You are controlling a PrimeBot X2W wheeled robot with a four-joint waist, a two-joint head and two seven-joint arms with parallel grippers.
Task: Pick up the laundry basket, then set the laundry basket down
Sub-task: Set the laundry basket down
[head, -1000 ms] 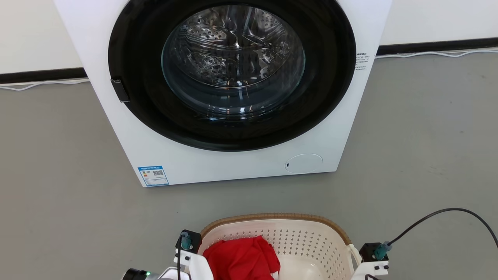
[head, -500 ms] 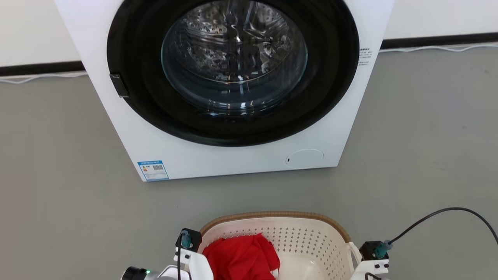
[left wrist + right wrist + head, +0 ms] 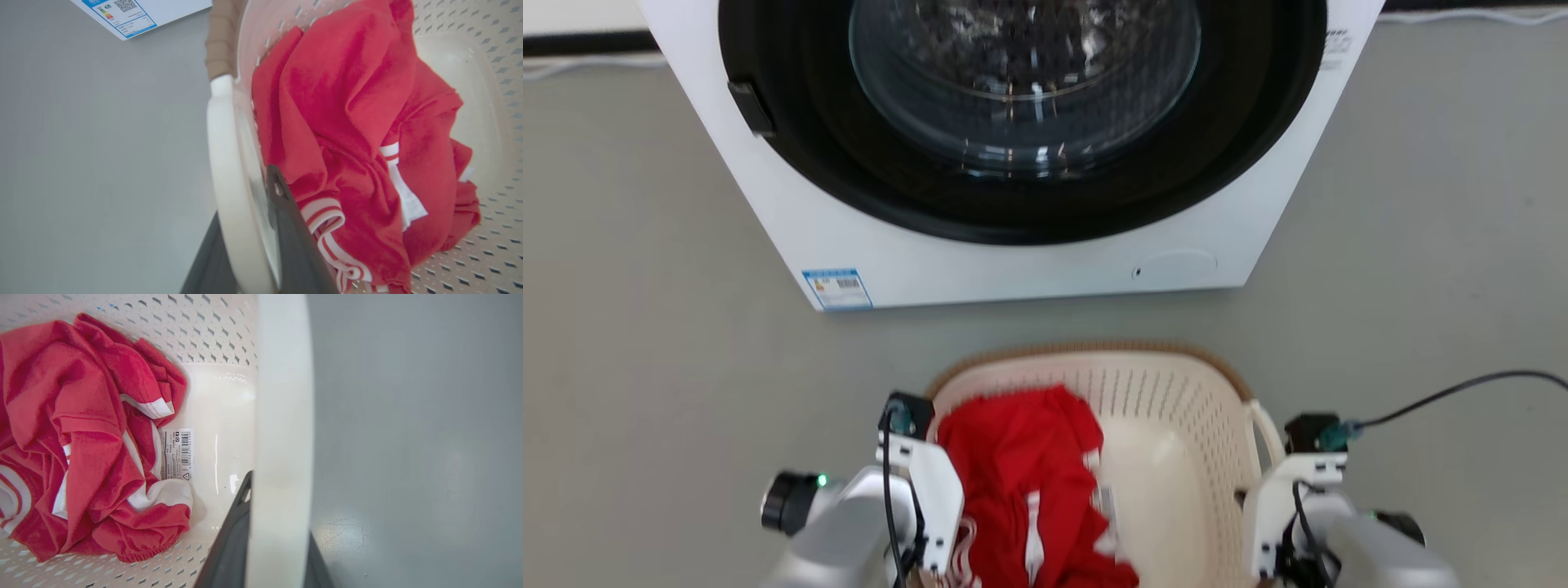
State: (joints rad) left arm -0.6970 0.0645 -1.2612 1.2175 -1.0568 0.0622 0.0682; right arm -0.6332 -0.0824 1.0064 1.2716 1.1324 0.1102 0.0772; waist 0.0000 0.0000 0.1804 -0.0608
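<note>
Left gripper: fingers either side of the left loop handle, clamped on it. Laundry basket: between both arms, just in front of the washing machine, over grey floor; resting or lifted, cannot tell. Red garment with white stripes bunched in its left half. Right gripper: fingers straddle the right loop handle, clamped likewise.

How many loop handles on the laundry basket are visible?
2: left handle, gripped by the left end effector; right handle, gripped by the right end effector.
</note>
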